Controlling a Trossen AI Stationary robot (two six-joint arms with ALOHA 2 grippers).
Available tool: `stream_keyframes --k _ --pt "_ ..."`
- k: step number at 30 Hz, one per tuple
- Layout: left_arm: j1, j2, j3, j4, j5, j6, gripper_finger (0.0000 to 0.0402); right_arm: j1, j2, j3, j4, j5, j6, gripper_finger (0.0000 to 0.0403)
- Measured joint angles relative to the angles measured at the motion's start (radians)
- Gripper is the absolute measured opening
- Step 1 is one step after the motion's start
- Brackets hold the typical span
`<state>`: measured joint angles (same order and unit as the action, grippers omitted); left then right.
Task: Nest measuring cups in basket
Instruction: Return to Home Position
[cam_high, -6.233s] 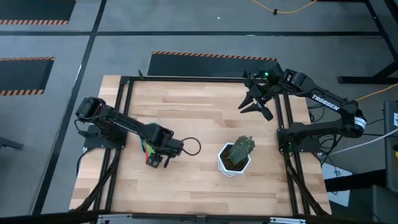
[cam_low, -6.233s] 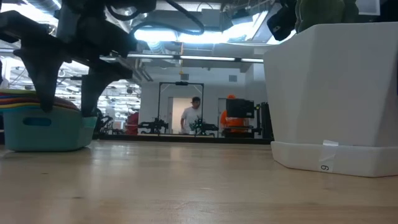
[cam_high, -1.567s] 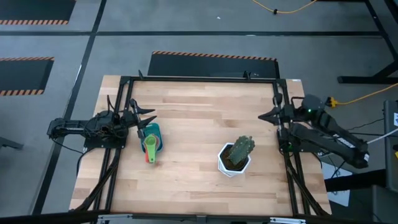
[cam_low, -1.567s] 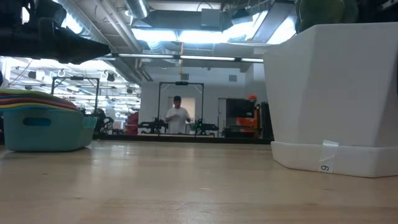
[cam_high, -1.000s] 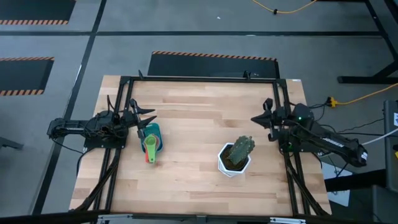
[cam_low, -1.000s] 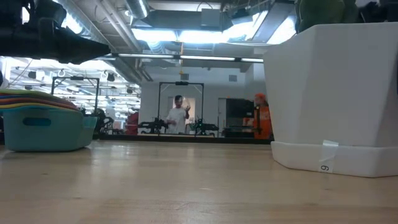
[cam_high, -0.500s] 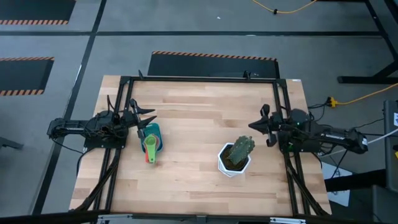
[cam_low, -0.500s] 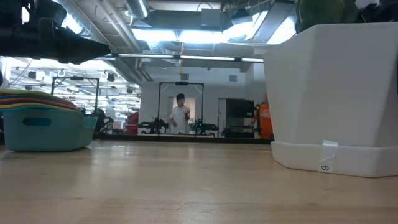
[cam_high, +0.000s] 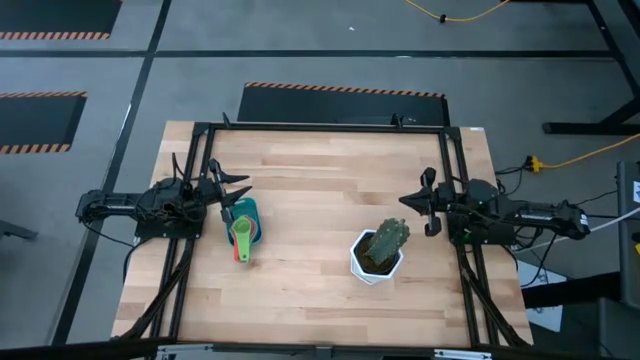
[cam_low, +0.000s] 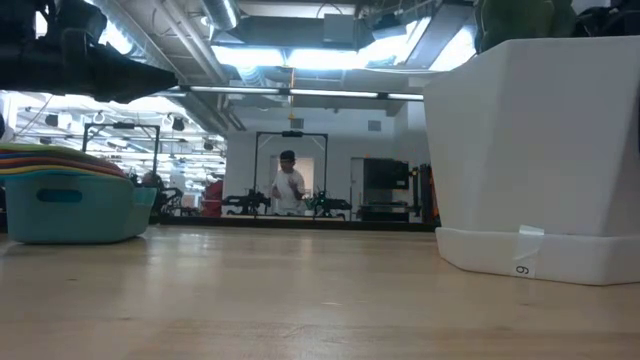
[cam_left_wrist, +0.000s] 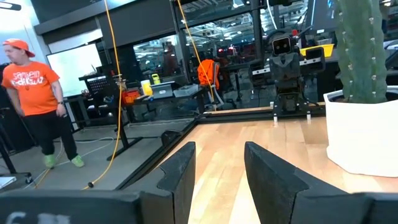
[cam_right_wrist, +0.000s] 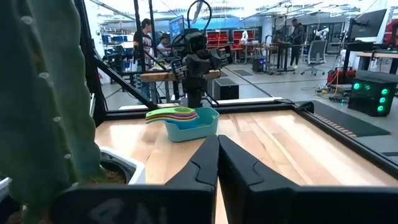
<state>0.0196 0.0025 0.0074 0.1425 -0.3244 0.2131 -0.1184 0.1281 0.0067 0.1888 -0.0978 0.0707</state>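
The teal basket (cam_high: 246, 220) stands on the table at the left. The measuring cups (cam_high: 241, 238) lie nested inside it, green and yellow on top, with their handles sticking out over its near rim. The low view shows the basket (cam_low: 75, 207) with the coloured cup rims (cam_low: 50, 160) stacked above it. They also appear in the right wrist view as basket (cam_right_wrist: 191, 128) and cups (cam_right_wrist: 174, 114). My left gripper (cam_high: 240, 192) hovers open just beyond the basket's far left corner, its fingers apart (cam_left_wrist: 217, 158). My right gripper (cam_high: 408, 203) is shut (cam_right_wrist: 217, 155) at the right edge and points across the table.
A white hexagonal pot (cam_high: 375, 258) holding a green cactus (cam_high: 390, 235) stands near the right gripper and fills the right of the low view (cam_low: 540, 150). A black frame (cam_high: 320, 127) rims the table. People stand in the room beyond.
My right arm has swung toward the table's near edge and sunk a little. Its gripper now points level across the table toward the left, beside the cactus. The left arm has risen and swung toward the far edge; the basket and cups have kept still.
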Motion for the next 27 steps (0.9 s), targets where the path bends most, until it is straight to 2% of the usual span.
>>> stream_keyframes --k 9,27 --pt "0.0 0.0 0.0 0.0 0.0 0.0 0.0131 0.0 -0.126 0.0 -0.115 0.0 0.025 0.0011" --pt "0.0 0.0 0.0 0.0 0.0 0.0 0.0131 -0.001 -0.123 0.008 -0.17 0.002 -0.025 0.0011"
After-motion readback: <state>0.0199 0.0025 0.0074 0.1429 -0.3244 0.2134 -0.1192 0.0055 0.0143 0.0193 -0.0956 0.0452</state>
